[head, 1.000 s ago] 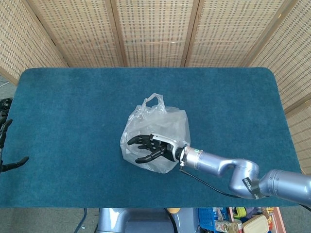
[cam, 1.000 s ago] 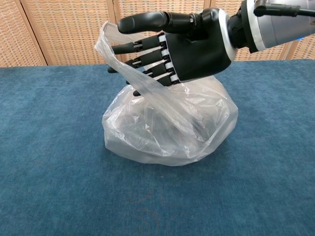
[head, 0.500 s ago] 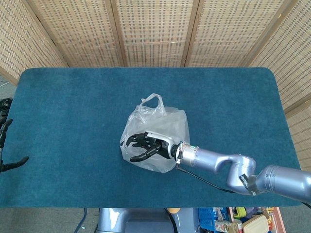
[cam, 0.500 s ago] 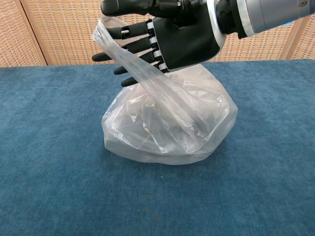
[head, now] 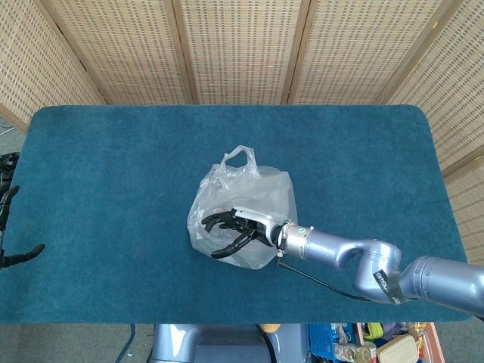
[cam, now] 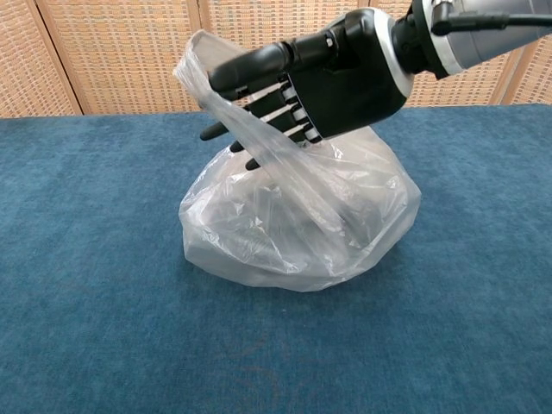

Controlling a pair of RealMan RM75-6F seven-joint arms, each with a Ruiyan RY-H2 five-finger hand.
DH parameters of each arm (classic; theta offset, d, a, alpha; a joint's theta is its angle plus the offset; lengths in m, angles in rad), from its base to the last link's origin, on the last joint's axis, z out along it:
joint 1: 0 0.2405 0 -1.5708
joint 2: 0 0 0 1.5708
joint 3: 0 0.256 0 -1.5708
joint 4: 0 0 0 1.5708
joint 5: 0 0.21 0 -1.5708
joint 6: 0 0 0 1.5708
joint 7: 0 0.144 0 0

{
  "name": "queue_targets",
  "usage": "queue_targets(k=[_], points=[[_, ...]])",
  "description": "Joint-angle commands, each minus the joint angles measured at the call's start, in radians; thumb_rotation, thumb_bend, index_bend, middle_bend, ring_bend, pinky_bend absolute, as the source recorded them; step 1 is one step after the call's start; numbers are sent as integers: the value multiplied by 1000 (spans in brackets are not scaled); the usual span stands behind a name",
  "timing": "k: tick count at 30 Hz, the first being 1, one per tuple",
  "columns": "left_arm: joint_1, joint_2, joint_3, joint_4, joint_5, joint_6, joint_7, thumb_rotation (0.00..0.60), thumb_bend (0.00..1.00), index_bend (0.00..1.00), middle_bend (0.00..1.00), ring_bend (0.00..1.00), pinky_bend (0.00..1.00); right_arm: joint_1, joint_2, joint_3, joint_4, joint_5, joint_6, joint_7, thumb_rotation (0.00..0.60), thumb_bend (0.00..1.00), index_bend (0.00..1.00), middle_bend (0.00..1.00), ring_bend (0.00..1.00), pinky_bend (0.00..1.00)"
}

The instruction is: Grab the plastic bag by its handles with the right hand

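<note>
Reaching in from the near right corner of the desk, your right hand hangs over the plastic bag, which sits a little nearer the front edge than the back and roughly midway between the left and right edges. In the chest view the near handle rises from the bag's bulk and drapes across the black fingers, which lie spread and extended toward the left edge, the thumb stretched out above them. Nothing is clenched: your hand is released, with the plastic strip touching the fingers but not grasped. From the head view the hand sits over the bag's near side, while the far handle stands as a loose loop on the side toward the back edge, well apart from your fingers. Your left hand shows only at the left edge of the desk, too cropped to tell whether it is released or clenched.
</note>
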Motion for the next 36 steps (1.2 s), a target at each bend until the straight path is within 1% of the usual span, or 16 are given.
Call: queue_targets(k=[1,4,7,8,11,12,14,15,18,21,23,25,27,29,32,36], points=[[0,0,0,0,0,-1,0,600,90,0,0,0,0,8,-11,2,-11,50,-28,-93,600,0,368,69,0,0],[-1,0,0,1,-2,-3,-2,600,90,0,0,0,0,5,-19,14,-20,85,-32,-134,600,0,366,36,0,0],[-2,1,-1,2,-4,-5,-4,600,90,0,0,0,0,3,-22,24,-26,112,-41,-166,600,0,364,27,0,0],[-2,1,-1,2,-4,-5,-5,600,90,0,0,0,0,1,-23,28,-28,122,-43,-171,600,0,360,45,0,0],[-3,2,-2,4,-4,-6,-9,600,91,0,0,0,0,-13,-25,50,-44,153,-41,-155,600,0,362,178,4,0],[-3,3,-2,4,-5,-7,-11,600,91,0,0,0,0,-21,-25,60,-47,159,-41,-145,600,0,376,231,24,0],[-3,3,-3,6,-6,-7,-15,600,89,0,0,0,0,-31,-23,74,-48,157,-47,-137,600,0,411,291,75,12],[-3,3,-3,6,-6,-8,-16,600,89,0,0,0,0,-35,-23,80,-47,157,-53,-136,600,0,436,320,105,36],[-4,4,-3,6,-5,-8,-17,600,89,0,0,0,0,-45,-23,96,-47,154,-68,-129,600,0,500,385,190,173],[-3,3,-3,7,-5,-6,-19,600,88,0,0,0,0,-55,-25,114,-50,146,-85,-117,600,0,541,437,275,246],[-3,3,-4,7,-5,-6,-20,600,89,0,0,0,0,-62,-26,125,-50,145,-90,-108,600,0,553,483,327,287],[-3,3,-4,7,-6,-6,-21,600,89,0,0,0,0,-69,-27,137,-47,145,-93,-101,600,0,565,537,405,362],[-3,2,-4,8,-6,-6,-21,600,90,0,0,0,0,-76,-29,147,-41,148,-94,-100,600,0,568,554,458,420],[-3,2,-5,8,-7,-5,-21,600,91,0,0,0,0,-86,-32,161,-37,162,-94,-97,600,0,563,555,479,445],[-4,2,-6,8,-9,-5,-22,600,90,0,0,0,0,-98,-34,176,-30,181,-98,-106,600,0,579,574,503,455],[-4,2,-6,9,-11,-5,-21,600,93,0,0,0,0,-109,-31,196,-29,205,-115,-124,600,0,659,650,601,504]])
